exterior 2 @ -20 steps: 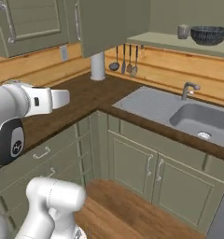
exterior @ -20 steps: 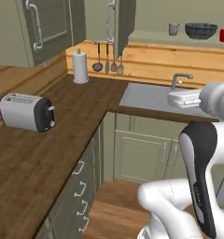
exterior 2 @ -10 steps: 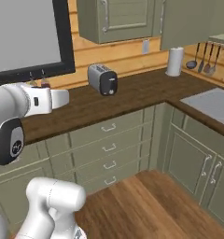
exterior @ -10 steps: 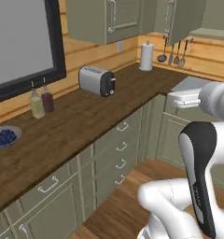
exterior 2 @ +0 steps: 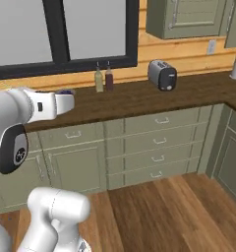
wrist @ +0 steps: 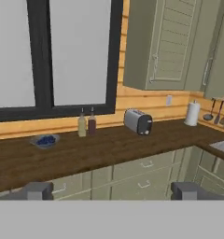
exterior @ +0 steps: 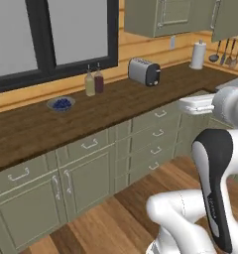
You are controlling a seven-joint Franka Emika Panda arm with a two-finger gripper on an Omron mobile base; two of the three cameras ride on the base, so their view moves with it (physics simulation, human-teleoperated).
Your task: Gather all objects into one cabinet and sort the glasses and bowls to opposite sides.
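Note:
The red mugs, the grey mug and the dark bowl are out of view. An olive-green wall cabinet [wrist: 164,45] with curved grey handles hangs open above the right end of the counter, also seen at the top of the left base view [exterior: 160,18] and the right base view [exterior 2: 189,17]. My gripper [wrist: 112,191] is open, its two dark fingertips [wrist: 38,190] standing wide apart with nothing between them. It is held out in front of the base, well short of the counter and far below the cabinet.
A long wooden counter [exterior: 36,129] runs under a dark-framed window [wrist: 39,51]. On it stand a toaster [exterior: 144,72], two bottles [exterior: 93,81], a small blue dish [exterior: 61,103] and a paper towel roll [exterior: 198,54]. Low cupboards and drawers [exterior 2: 154,142] line the wooden floor.
The whole picture has swung: the base has turned left, so the sink and the shelf with bowl and mug left the views, and the window counter came in. The arm's pose looks unchanged.

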